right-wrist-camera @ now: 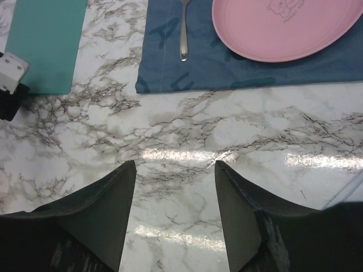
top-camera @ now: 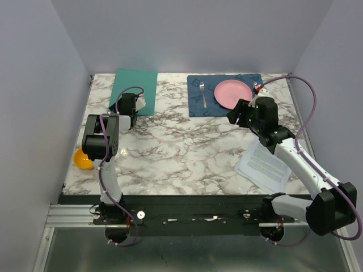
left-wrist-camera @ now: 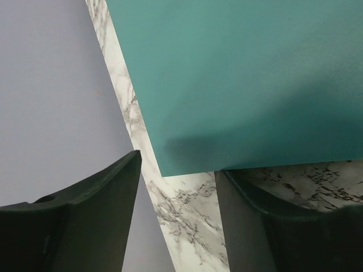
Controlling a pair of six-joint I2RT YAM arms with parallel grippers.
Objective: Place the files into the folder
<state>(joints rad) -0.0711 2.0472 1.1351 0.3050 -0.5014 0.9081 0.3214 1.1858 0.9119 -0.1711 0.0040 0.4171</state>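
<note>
On a white marble worktop (top-camera: 181, 147) between pale walls (top-camera: 34, 85), the thin teal-green rectangular folder (top-camera: 135, 90) lies flat at the far left. The left hand (left-wrist-camera: 177, 170) is spread and empty just at its near corner. The white printed paper files (top-camera: 261, 167) lie skewed, well to the folder's right and nearer the arm bases (top-camera: 116, 218); the right hand (right-wrist-camera: 174, 167), also spread and empty, hovers beyond them, so I judge it must draw back.

My right arm (top-camera: 298, 156) hides part of the files (top-camera: 258, 167), print too small to read. Folder (left-wrist-camera: 244, 79) runs off my left wrist view's top and right edges.
</note>
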